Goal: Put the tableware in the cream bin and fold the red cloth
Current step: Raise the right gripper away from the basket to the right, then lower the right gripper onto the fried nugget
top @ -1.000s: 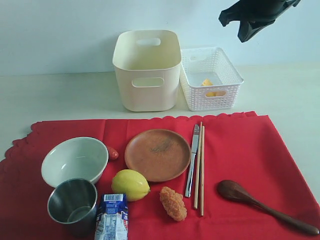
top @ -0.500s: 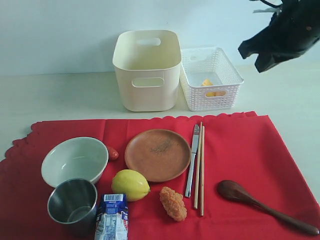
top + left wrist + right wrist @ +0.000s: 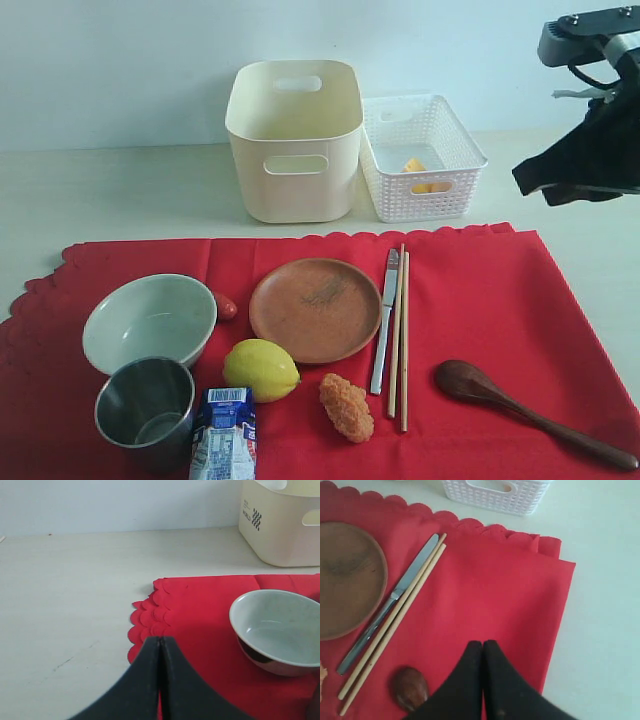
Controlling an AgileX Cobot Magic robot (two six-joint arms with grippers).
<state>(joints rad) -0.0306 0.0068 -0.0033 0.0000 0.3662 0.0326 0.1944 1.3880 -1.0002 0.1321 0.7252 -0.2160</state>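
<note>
Exterior: the right hand (image 3: 540, 180), a dark shape cut by the frame edge, hangs high at the right. The red cloth (image 3: 480, 300) lies on the tabletop (image 3: 100, 190) with the cream bin (image 3: 293, 140) behind it, and the milk carton (image 3: 224, 435) is clipped at the bottom.

Left wrist: the left hand (image 3: 160, 641), 2 fingers pressed together and empty, sits over the cloth's scalloped border — the bowl (image 3: 277, 630) is cropped.

Right wrist: fingers together, empty — the spoon (image 3: 410, 687) has its handle out of sight.

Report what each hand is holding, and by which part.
Nothing is held. The left hand and the right hand are both shut and empty.
</note>
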